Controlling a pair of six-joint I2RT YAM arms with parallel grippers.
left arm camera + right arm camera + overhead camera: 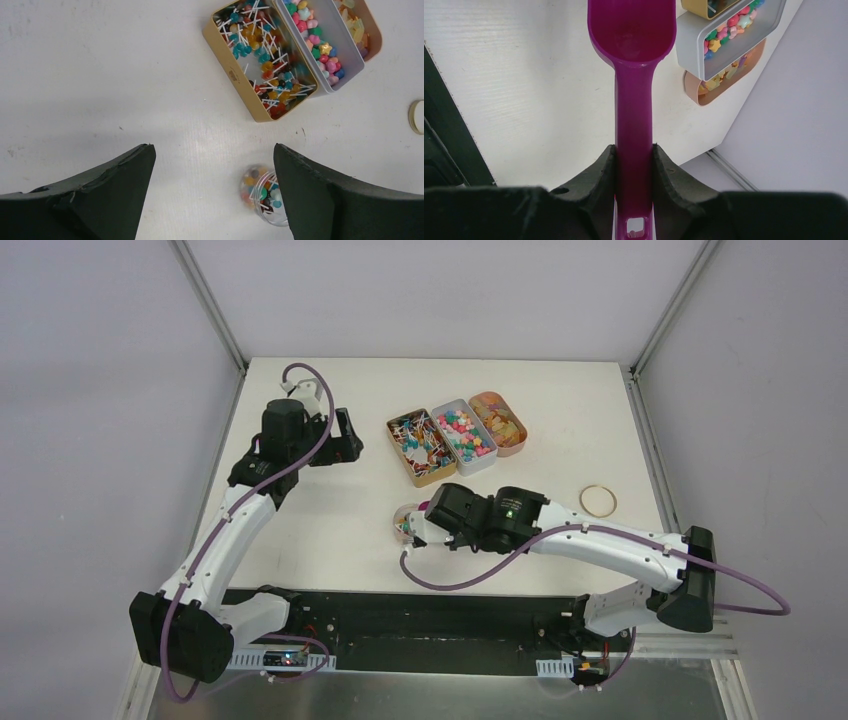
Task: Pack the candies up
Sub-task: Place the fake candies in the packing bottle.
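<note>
Bright, even light (soft shadows)

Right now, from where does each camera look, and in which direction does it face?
Top external: above and behind the bases, looking down on the table; the left arm and right arm show whole.
Left wrist: faces down at the gold tin and small jar; the open left gripper frames it.
Right wrist: looks along the magenta scoop clamped in the right gripper, toward the tins.
Shared: all three show the white tin of candies.

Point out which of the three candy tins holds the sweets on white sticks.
The gold tin, leftmost of the row; the grey tin and orange tin beside it show no sticks.
</note>
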